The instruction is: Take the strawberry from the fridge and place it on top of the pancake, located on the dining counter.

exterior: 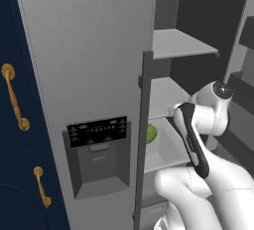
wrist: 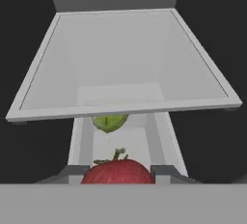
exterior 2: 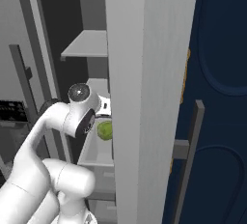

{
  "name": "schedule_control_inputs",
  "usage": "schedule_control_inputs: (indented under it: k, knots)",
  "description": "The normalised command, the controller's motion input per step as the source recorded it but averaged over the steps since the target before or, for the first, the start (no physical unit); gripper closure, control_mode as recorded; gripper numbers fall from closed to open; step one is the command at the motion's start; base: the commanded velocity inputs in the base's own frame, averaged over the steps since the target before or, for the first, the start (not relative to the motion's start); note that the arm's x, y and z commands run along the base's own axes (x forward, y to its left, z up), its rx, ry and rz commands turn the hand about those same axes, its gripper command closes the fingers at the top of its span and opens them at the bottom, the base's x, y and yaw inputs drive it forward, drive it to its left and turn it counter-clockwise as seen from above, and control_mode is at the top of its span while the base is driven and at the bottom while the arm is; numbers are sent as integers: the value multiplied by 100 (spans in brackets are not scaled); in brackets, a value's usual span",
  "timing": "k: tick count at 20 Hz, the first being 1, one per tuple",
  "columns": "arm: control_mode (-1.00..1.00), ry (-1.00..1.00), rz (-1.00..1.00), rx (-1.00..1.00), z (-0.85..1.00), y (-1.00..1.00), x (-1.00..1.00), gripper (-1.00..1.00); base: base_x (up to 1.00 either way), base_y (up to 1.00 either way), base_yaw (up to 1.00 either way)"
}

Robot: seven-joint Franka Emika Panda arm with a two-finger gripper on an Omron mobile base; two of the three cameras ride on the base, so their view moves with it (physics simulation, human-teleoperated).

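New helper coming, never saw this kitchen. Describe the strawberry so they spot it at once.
Start at the open fridge and find the drawer where the gripper reaches in. The strawberry sits between its fingers: small, red, with a green stalk. The fruit farther back is green.

Red strawberry (wrist: pixel 118 172) (green stem), light-grey fridge (exterior: pixel 89 65)

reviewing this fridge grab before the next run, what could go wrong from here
1. The small red strawberry sits low between the fingers, which are shut on it; such a small rounded fruit could slip as the arm backs out.
2. The white shelf hangs close over the hand, so lifting too early could knock the fruit loose.
3. The round green fruit lies just behind in the open drawer below the shelf; a nudge could roll it.
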Motion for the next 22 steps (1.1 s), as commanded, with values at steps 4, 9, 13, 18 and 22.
schedule_control_inputs:
  k: [4, 9, 13, 18, 22]
  knots:
    - [-100, 7, 2, -1, 55, -2, -100, 100, 0, 0, 0]
    - [-100, 0, 5, 0, 47, 14, -100, 100, 0, 0, 0]
    - [-100, 0, 1, -4, 33, 40, -100, 100, 0, 0, 0]
    - [-100, 7, 0, -5, 7, 32, -82, 100, 0, 0, 0]
    - [-100, 1, -22, 4, -51, 38, -8, 100, 0, 0, 0]
